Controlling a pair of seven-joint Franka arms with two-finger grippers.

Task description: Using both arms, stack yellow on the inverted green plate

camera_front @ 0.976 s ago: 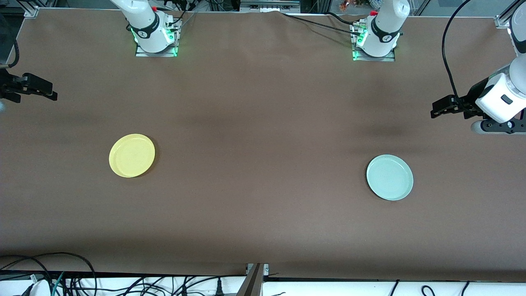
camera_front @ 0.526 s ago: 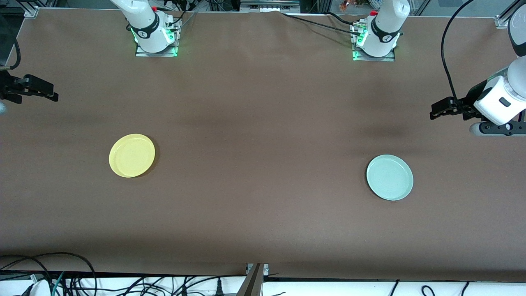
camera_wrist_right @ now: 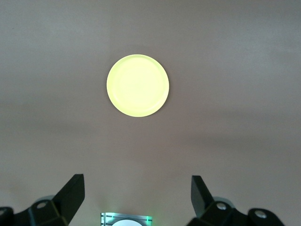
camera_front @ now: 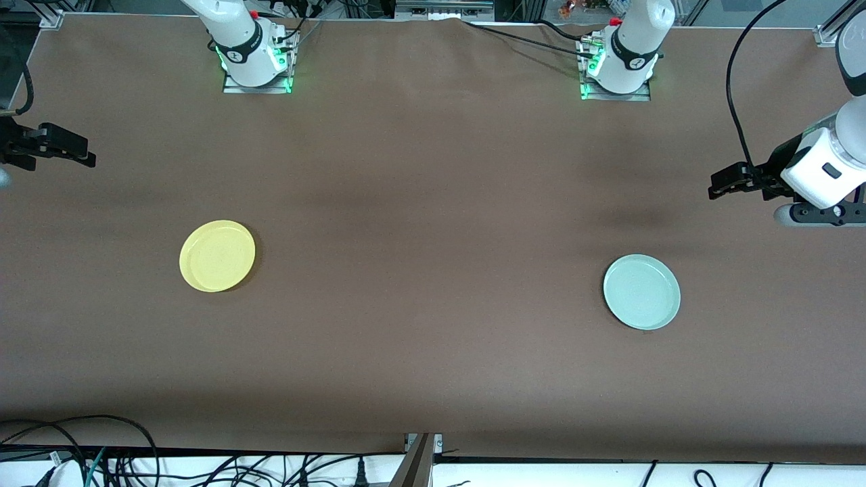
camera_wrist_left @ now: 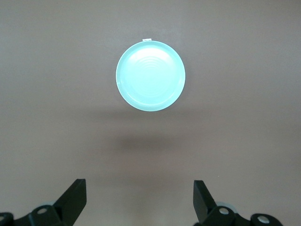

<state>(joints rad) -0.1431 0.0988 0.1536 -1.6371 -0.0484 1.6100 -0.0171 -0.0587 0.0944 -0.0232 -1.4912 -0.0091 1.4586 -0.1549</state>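
The yellow plate (camera_front: 217, 256) lies flat on the brown table toward the right arm's end; it also shows in the right wrist view (camera_wrist_right: 137, 85). The pale green plate (camera_front: 641, 291) lies flat toward the left arm's end, apart from the yellow one; in the left wrist view (camera_wrist_left: 150, 75) faint white rings show on its upward face. My left gripper (camera_front: 720, 184) hangs high over the table's left-arm end, open and empty (camera_wrist_left: 139, 197). My right gripper (camera_front: 82, 154) hangs high over the table's right-arm end, open and empty (camera_wrist_right: 137, 194). Neither touches a plate.
The two arm bases (camera_front: 256, 64) (camera_front: 617, 67) stand at the table's edge farthest from the front camera. Cables (camera_front: 101, 453) lie along the edge nearest to it. The right arm's base also shows between the fingers in the right wrist view (camera_wrist_right: 125, 219).
The left arm's wrist has shifted slightly, with its gripper staying open over the same end of the table. The right gripper and both plates have not visibly moved.
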